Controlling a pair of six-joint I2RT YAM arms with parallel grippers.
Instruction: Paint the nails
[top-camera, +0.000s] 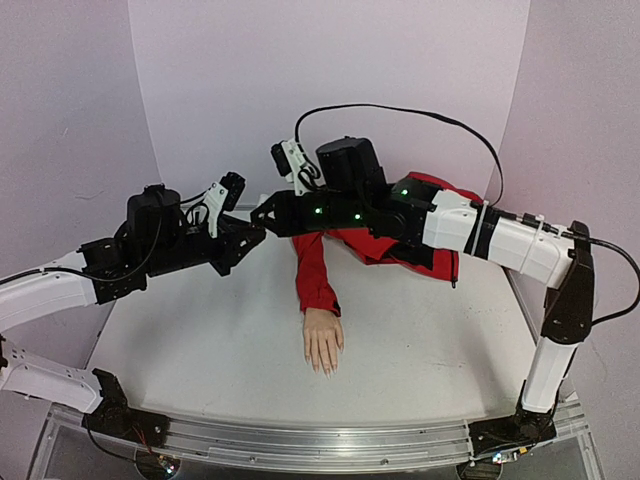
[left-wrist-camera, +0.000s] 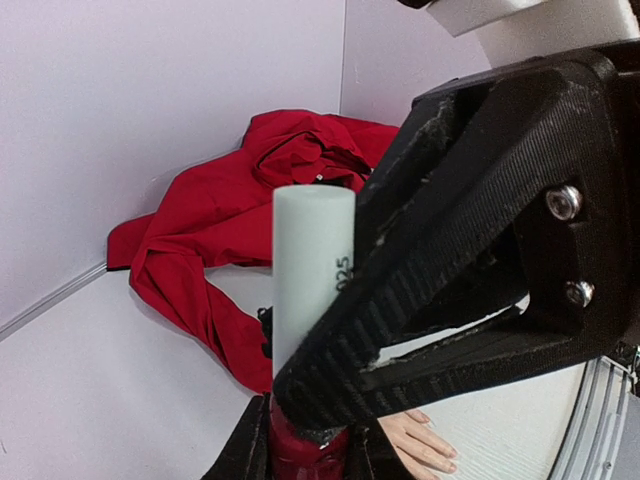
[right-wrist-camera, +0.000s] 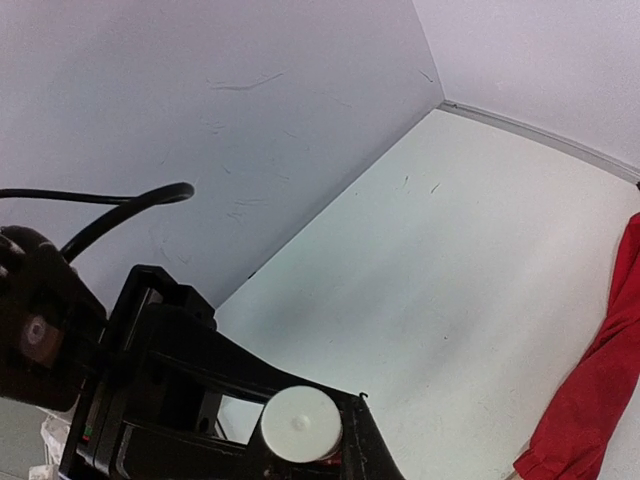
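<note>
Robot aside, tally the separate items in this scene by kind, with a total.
mannequin hand: 1
red garment: 1
polish bottle with white cap: 1
Total: 3

Open table (top-camera: 200, 350) left of mannequin hand (top-camera: 323, 340); red sleeve (top-camera: 315, 270) blocks behind.

**Bottle and hand largely out of sight**

In the left wrist view the red bottle (left-wrist-camera: 298, 450) is cut off by the bottom edge. The right gripper (left-wrist-camera: 318, 392) covers part of its white cap (left-wrist-camera: 312, 260), and only a few fingers of the mannequin hand (left-wrist-camera: 425, 445) show. From above, the nails (top-camera: 322, 368) are too small to judge their colour.
</note>
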